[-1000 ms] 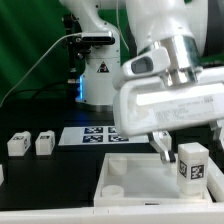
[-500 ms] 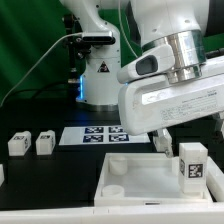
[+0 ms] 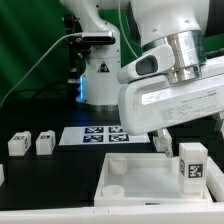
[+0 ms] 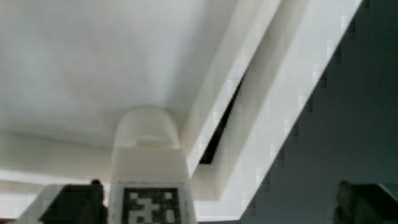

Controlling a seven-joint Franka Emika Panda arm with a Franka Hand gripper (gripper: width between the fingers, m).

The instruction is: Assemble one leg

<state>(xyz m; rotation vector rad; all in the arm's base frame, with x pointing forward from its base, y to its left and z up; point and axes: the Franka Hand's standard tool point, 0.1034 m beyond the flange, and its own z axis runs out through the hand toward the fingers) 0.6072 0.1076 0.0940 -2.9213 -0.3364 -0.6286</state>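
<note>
A leg [image 3: 192, 165], a small white block with a tag on its face, stands upright at the right end of the white tray [image 3: 140, 172]. My gripper [image 3: 188, 138] hangs just above it, one finger [image 3: 161, 143] left of the leg and apart from it. In the wrist view the leg [image 4: 150, 165] stands between the two dark fingertips, nearer one of them, and the gripper [image 4: 221, 205] is open wide and holds nothing. Two more legs [image 3: 17, 143] [image 3: 44, 143] lie on the table at the exterior view's left.
The marker board [image 3: 95, 135] lies behind the tray. The tray has a round corner socket [image 3: 113, 187] at its front left. The robot base [image 3: 98, 75] and a cable stand at the back. The tray's rim [image 4: 294, 80] borders the dark table [image 4: 356, 120].
The gripper has risen a little and shifted toward the exterior view's right in the first half second, then stayed still. The leg stays upright on the tray.
</note>
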